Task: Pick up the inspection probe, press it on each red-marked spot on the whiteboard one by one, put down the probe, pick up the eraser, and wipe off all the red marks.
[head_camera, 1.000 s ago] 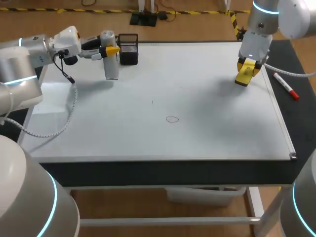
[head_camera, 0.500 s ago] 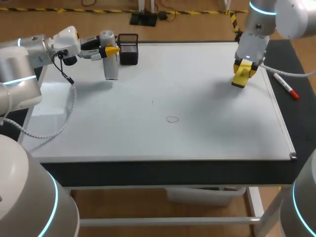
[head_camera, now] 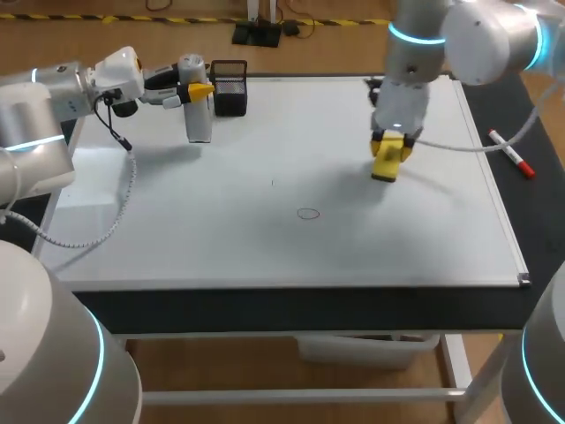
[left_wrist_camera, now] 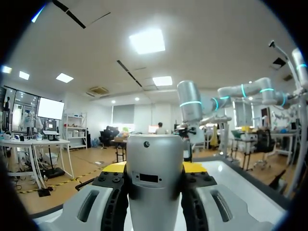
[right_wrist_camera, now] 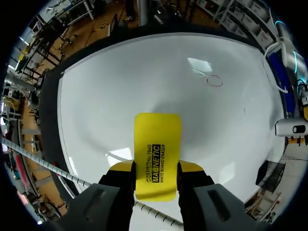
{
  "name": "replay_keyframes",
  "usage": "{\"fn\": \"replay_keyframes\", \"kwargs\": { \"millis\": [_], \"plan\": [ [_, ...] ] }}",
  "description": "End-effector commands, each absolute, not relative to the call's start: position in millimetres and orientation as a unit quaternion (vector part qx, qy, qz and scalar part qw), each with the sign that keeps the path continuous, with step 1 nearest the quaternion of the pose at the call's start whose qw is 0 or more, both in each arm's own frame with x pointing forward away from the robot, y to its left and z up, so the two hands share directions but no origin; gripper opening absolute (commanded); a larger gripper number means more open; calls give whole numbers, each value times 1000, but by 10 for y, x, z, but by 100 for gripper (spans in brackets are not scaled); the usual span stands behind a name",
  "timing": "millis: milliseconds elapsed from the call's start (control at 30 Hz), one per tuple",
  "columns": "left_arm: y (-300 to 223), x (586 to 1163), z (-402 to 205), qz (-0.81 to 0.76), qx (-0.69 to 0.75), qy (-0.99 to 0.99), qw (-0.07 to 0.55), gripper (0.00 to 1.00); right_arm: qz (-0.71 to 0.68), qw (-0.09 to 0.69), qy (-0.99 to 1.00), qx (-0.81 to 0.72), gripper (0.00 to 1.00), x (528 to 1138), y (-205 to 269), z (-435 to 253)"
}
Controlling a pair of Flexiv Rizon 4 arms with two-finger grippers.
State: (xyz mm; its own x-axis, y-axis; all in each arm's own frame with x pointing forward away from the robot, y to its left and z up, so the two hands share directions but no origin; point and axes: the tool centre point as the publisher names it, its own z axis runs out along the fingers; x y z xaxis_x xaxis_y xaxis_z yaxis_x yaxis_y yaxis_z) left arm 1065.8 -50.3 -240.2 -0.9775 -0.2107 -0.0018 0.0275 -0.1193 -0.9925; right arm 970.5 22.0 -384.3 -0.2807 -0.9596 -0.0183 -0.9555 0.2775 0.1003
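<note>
Currently the yellow eraser [right_wrist_camera: 157,154] is clamped from both sides between the right jaws, and its long face projects ahead of them over the whiteboard [right_wrist_camera: 96,96]. A red circle [right_wrist_camera: 214,81] is seen ahead of the eraser, apart from it. The grey probe [left_wrist_camera: 154,178] is gripped between the left jaws, with a black holder [head_camera: 229,87] just beside it. A marker [head_camera: 511,153] lies on the tabletop [head_camera: 538,212], off the board, well apart from the right jaws.
</note>
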Motion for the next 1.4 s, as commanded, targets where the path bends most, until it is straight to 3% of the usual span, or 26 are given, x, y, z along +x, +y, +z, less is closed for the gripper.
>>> {"fn": "replay_keyframes", "kwargs": {
  "millis": [33,667,1400],
  "plan": [
    [-510,10653,-2395,-745,-70,659,82,0,-25,26,-792,609,0,9497,557,-3769],
    [-510,10653,-2395,-745,-70,659,82,0,-50,54,-741,668,0,9048,1624,-4000],
    [-510,10653,-2395,-745,-70,659,82,0,-41,50,-715,696,0,8748,1889,-4145]
  ]
}}
